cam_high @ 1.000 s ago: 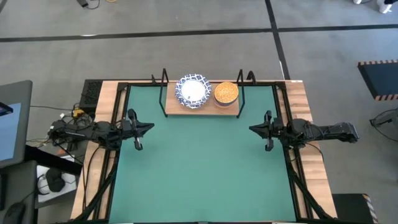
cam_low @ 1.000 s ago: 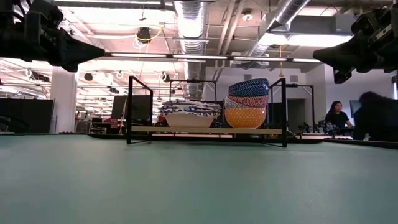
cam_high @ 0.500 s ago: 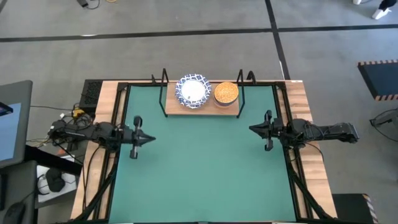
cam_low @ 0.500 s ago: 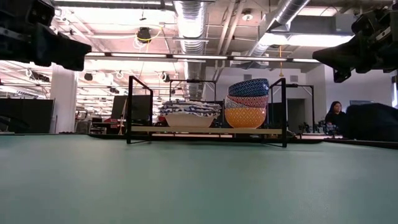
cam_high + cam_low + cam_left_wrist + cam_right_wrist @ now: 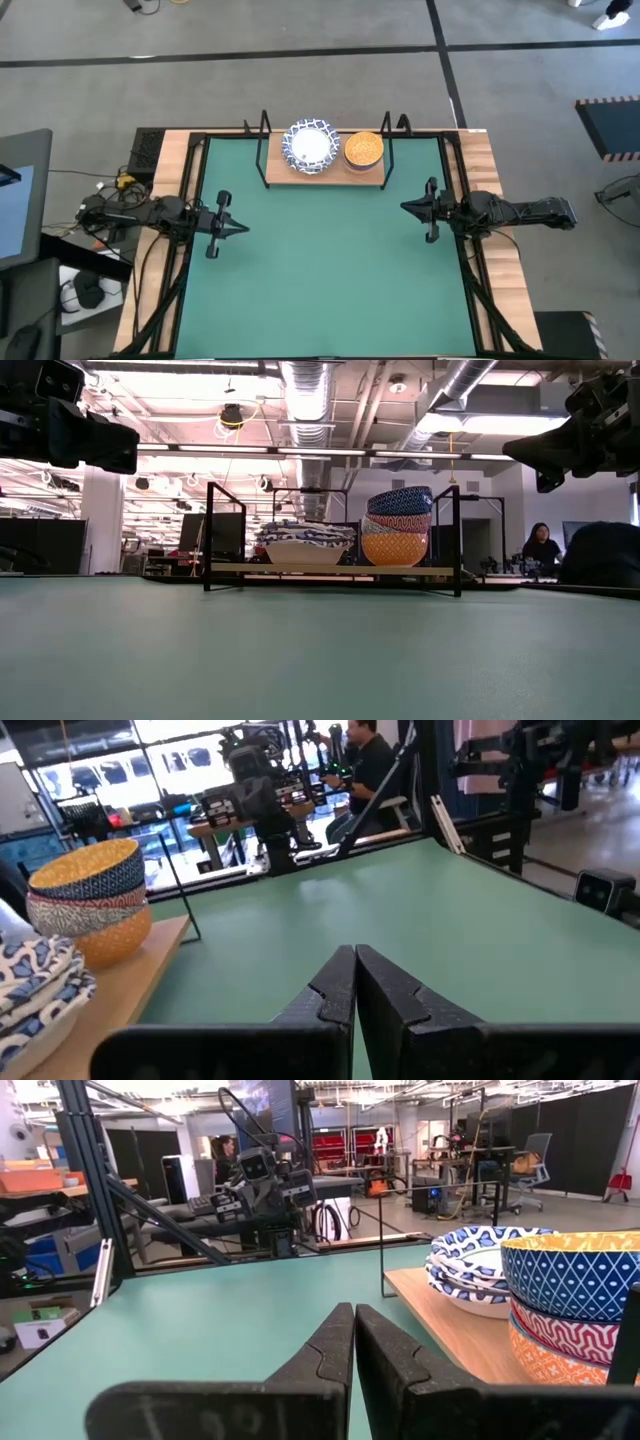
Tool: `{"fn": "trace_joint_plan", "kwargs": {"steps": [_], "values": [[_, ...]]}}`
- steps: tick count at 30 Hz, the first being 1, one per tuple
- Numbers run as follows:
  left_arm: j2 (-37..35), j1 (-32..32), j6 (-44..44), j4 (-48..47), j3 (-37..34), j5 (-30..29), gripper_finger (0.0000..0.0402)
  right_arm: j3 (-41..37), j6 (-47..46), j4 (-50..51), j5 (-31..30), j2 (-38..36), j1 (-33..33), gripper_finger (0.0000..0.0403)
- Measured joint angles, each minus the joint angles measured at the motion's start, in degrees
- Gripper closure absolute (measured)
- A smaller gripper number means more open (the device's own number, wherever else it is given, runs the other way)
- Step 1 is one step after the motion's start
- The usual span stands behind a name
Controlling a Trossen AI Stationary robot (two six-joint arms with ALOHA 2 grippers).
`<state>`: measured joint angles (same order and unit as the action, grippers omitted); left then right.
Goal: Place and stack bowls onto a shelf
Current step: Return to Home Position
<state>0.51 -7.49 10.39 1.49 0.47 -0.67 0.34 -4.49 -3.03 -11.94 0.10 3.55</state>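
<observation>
Currently hovering at opposite sides of the green-matted counter (image 5: 320, 290) with left gripper (image 5: 241, 227) and right gripper (image 5: 405, 208) both pinched closed, gripping nothing; resting stacked white blue-lattice bowls (image 5: 310, 147) beside stacked smaller colourful patterned bowls (image 5: 363, 149) on the flat light-wood shelf (image 5: 300, 180).

Green mat (image 5: 320, 290) in front of the shelf (image 5: 325, 176) is bare, so free passage there. Shelf board is taken: white patterned bowl stack (image 5: 310, 147) on the half toward my left arm, small-bowl stack (image 5: 363, 149) just beside it. Black wire supports (image 5: 264, 140) close both shelf ends; front & top are open. My left gripper (image 5: 243, 227) & right gripper (image 5: 404, 207), fingers pressed together, sit well off the shelf's front corners.
</observation>
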Motion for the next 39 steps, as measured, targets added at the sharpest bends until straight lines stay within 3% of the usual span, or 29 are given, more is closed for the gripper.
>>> {"fn": "trace_joint_plan", "kwargs": {"steps": [6, 39], "values": [[-0.02, 0.02, -3.44, 0.05, -0.04, -0.02, 0.0402, -0.02, 0.00, 0.00, -0.14, 0.00, 0.00, 0.0360], [-0.02, 0.02, -3.54, 0.12, -0.09, -0.08, 0.0401, -0.09, -0.02, 0.02, -0.12, 0.00, 0.00, 0.0360]]}}
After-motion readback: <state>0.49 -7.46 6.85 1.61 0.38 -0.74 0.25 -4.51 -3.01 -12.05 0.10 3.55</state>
